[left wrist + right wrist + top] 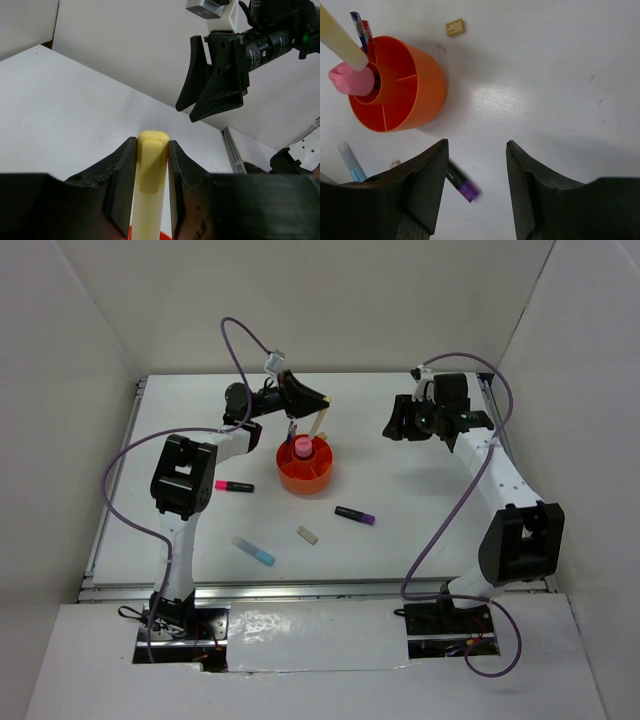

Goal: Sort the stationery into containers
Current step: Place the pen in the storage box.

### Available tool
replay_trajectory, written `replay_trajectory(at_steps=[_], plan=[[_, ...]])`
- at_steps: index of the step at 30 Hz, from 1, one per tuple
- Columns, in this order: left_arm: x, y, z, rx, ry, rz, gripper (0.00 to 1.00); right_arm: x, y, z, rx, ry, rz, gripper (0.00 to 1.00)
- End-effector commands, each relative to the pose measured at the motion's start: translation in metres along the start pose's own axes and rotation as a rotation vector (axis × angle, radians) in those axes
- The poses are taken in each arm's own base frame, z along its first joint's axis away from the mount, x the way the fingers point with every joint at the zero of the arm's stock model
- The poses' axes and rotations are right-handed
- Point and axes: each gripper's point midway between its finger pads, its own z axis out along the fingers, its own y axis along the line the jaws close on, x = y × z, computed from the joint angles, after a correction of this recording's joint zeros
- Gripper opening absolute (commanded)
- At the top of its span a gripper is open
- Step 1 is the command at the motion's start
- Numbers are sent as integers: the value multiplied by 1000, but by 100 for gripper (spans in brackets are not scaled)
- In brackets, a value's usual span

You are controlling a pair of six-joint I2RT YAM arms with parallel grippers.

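The orange organizer point(318, 478) stands mid-table with the pink cylinder point(303, 447) in its central cup and a red pen and a thin blue pen point(291, 427) upright in a back compartment. My left gripper point(318, 400) is shut on the yellow marker point(319, 421) and holds it tilted above the organizer's back rim; its cap sits between the fingers in the left wrist view point(151, 165). My right gripper point(398, 422) is open and empty, off to the organizer's right. The right wrist view shows the organizer point(420, 95), the cylinder point(349, 80) and the marker point(337, 37).
On the table lie a pink-black marker point(234, 486), a light blue marker point(254, 551), the eraser point(307, 534) and a purple-black marker point(355, 515), which also shows below my right fingers point(462, 186). White walls enclose the table on three sides.
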Motion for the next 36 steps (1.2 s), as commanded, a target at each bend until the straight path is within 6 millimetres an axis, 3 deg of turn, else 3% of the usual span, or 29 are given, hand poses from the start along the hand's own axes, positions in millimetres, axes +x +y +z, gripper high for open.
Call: replay_trajectory(at_steps=[1,23,31,36], plan=[[-21,-34,1,145,-100,280,2,-6,2,-2,-20,-3,-6,57],[2,-10,7,150,-92,272,20,7,-7,6,-21,50,7,56],[0,-11,6,154,-93,285,41,7,-7,6,-23,52,9,57],[-20,-18,5,156,-109,318,55,4,-6,3,-24,47,5,57]])
